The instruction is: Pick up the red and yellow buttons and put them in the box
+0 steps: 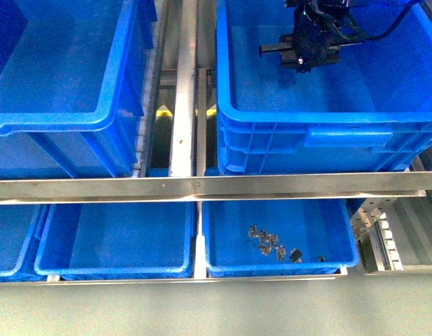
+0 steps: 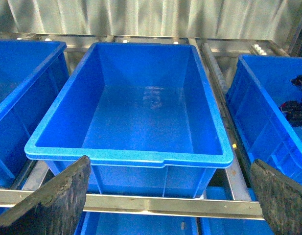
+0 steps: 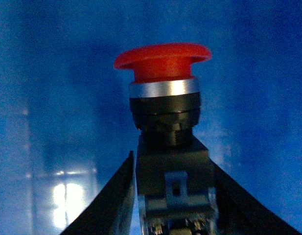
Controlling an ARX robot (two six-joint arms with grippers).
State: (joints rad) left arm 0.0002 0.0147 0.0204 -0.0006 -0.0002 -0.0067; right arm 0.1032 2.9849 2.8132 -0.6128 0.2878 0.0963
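A red button, with a red mushroom cap, silver ring and black block body, fills the right wrist view. My right gripper is shut on its body, and the blue floor of a box lies behind it. In the front view my right gripper hangs inside the large deep blue box at the upper right; the button is too small to make out there. My left gripper is open and empty, its dark fingers wide apart in front of another deep crate. Yellow buttons are out of view.
A second deep blue crate stands at the upper left. A metal rail crosses below both crates. Under it lie shallower blue trays; the right one holds several small dark parts.
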